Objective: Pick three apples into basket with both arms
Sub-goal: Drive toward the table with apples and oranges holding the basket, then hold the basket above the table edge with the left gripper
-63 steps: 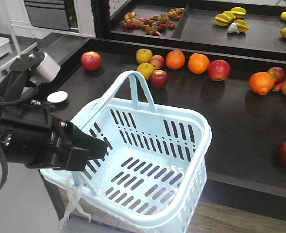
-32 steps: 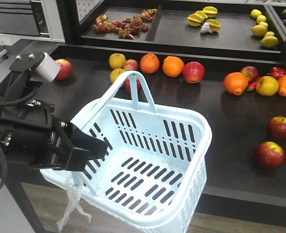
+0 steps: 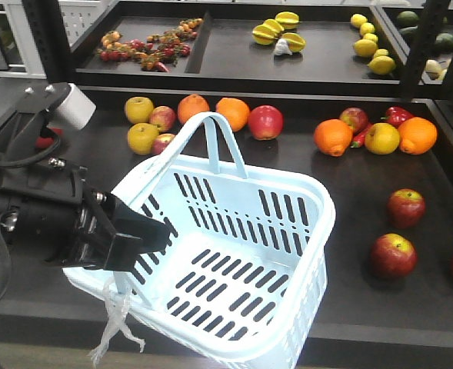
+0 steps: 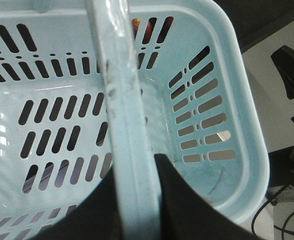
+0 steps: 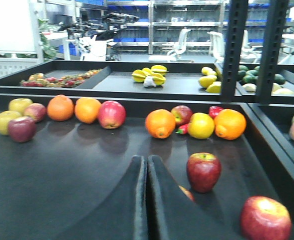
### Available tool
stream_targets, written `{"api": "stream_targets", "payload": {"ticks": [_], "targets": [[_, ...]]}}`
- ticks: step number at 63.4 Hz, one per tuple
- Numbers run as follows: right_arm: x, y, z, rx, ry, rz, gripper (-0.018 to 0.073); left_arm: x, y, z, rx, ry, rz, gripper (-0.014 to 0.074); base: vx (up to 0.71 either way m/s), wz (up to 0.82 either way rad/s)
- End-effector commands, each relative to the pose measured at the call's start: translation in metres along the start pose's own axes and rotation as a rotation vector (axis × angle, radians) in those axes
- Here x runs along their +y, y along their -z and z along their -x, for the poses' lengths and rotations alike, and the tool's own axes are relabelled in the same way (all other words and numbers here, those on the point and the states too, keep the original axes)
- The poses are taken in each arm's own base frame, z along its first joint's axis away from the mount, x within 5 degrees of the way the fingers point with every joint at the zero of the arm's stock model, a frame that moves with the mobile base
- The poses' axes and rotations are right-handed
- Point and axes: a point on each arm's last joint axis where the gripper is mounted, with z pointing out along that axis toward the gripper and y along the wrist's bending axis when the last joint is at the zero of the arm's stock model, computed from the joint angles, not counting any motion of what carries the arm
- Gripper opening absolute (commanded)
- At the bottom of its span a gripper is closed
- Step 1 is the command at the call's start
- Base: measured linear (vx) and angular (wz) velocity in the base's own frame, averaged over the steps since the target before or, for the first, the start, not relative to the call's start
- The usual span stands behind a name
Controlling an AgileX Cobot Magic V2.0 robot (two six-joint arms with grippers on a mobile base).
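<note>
Left tool [image 3: 153, 232] clamped on pale blue slotted plastic basket [image 3: 328, 211] at its swing handle [image 4: 127, 125]. Right tool [image 5: 147, 170] pinched closed, empty, over black bench [image 5: 77, 165], near dark red apples [image 5: 203, 171].

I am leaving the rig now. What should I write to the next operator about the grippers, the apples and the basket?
Left gripper: shut on the basket, holding it up at the front of the table.
Right gripper: shut, empty, pointing towards the apples on the right side of the table.
Basket: empty.
Done: no apple picked yet.
Left: open the right gripper, pick three red apples, put them in the basket.
</note>
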Motion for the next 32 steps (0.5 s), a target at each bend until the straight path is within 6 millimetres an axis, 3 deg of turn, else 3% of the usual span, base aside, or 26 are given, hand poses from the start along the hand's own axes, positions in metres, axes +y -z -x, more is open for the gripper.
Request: {"api": "stream_targets", "payload": {"ticks": [1, 32], "targets": [[-0.0002, 0.0005, 0.003, -0.07, 0.013, -0.005, -0.0005, -0.011, 0.0132, 0.0109, -0.114, 0.007, -0.039, -0.0008, 0.11, -0.21], [-0.0002, 0.0005, 0.003, -0.07, 0.013, -0.005, -0.0005, -0.011, 0.0132, 0.0109, -0.114, 0.007, -0.039, -0.0008, 0.1, -0.13]]}}
